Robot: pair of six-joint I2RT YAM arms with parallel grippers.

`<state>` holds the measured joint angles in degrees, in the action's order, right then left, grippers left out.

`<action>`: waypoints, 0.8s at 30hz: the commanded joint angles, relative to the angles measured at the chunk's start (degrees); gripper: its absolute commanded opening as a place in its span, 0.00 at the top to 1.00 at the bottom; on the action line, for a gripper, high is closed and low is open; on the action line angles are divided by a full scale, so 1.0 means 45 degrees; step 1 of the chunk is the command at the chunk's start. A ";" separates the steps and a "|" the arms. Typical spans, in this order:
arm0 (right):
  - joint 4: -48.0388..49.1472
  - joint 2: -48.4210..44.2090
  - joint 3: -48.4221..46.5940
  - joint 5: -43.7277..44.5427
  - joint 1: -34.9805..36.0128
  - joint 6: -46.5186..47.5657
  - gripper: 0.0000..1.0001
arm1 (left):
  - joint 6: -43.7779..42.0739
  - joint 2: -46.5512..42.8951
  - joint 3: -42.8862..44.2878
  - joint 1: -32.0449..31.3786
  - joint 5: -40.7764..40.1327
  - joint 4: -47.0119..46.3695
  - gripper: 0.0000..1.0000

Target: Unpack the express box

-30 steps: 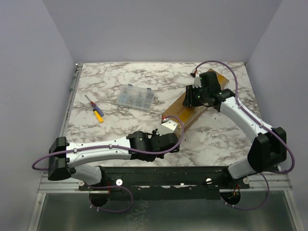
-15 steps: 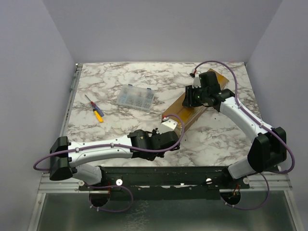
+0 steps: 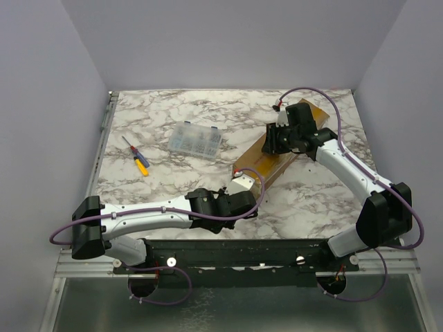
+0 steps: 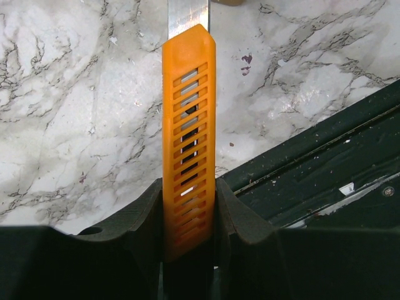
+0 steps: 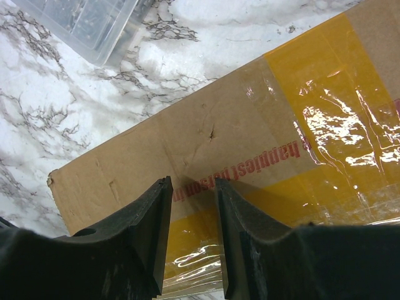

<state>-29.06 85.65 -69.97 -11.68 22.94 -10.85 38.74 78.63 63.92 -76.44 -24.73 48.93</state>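
The express box (image 3: 261, 156) is a long brown carton lying at an angle right of centre, with yellowish tape and red print on top (image 5: 219, 134). My right gripper (image 3: 277, 138) hangs over its far half. Its jaws (image 5: 192, 182) are open, with the tips just above the cardboard and nothing between them. My left gripper (image 3: 242, 198) is low near the front edge, by the box's near end. It is shut (image 4: 189, 215) on an orange utility knife (image 4: 189, 125). The steel blade (image 4: 187, 14) points away over the marble.
A clear plastic compartment case (image 3: 196, 140) (image 5: 81, 25) sits left of the box. A screwdriver with a yellow handle (image 3: 136, 156) lies further left. The black base rail (image 3: 228, 252) (image 4: 325, 181) runs along the near table edge, just right of the knife.
Both arms have shifted only very slightly. The knife stays clamped in the left gripper and the right jaws keep the same gap over the box.
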 commanded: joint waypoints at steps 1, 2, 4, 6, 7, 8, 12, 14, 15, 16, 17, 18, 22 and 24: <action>-0.0119 0.0143 0.0179 -0.0103 0.0115 0.0165 0.58 | -0.0010 -0.0209 -0.0001 0.0053 0.0189 -0.0169 1.00; -0.0124 0.0130 0.0179 -0.0114 0.0132 0.0163 0.58 | -0.0015 -0.0193 0.0012 0.0049 0.0199 -0.0182 1.00; -0.0106 0.0127 0.0179 -0.0108 0.0127 0.0157 0.58 | -0.0095 -0.0110 0.0074 0.0045 0.0215 -0.0156 1.00; -0.0105 0.0125 0.0179 -0.0108 0.0146 0.0158 0.58 | -0.0184 -0.0004 0.0195 0.0050 0.0241 -0.0153 1.00; -0.0105 0.0149 0.0179 -0.0112 0.0153 0.0149 0.58 | -0.0234 0.0079 0.0281 0.0046 0.0242 -0.0146 1.00; -0.0105 0.0162 0.0179 -0.0113 0.0146 0.0155 0.58 | -0.0275 0.0126 0.0362 0.0048 0.0242 -0.0127 1.00; -0.0124 0.0172 0.0179 -0.0118 0.0161 0.0152 0.58 | -0.0522 0.0273 0.0676 0.0058 0.0205 0.0083 1.00; -0.0106 0.0169 0.0194 -0.0111 0.0191 0.0158 0.58 | -0.0640 0.0340 0.0832 0.0068 0.0235 0.0131 1.00; -0.0088 0.0165 0.0198 -0.0113 0.0192 0.0156 0.58 | -0.0684 0.0371 0.0878 0.0070 0.0285 0.0137 1.00; -0.0086 0.0184 0.0198 -0.0103 0.0195 0.0164 0.58 | -0.0768 0.0436 0.0950 0.0081 0.0350 0.0130 1.00; -0.0095 0.0183 0.0198 -0.0112 0.0205 0.0158 0.58 | -0.0852 0.0510 0.1010 0.0084 0.0399 0.0141 1.00; -0.0096 0.0181 0.0184 -0.0108 0.0211 0.0160 0.58 | -0.0948 0.0587 0.1059 0.0070 0.0474 0.0133 1.00; -0.0090 0.0129 0.0179 -0.0099 0.0234 0.0102 0.58 | -0.1178 0.0805 0.1180 0.0075 0.0818 0.0068 1.00; -0.0066 0.0052 0.0208 -0.0071 0.0230 -0.0004 0.58 | -0.1223 0.0783 0.1223 0.0087 0.0708 0.0053 1.00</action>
<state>-29.08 85.71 -69.97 -11.68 23.59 -10.85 35.29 81.69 67.40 -76.18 -23.40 49.60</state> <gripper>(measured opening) 0.419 0.337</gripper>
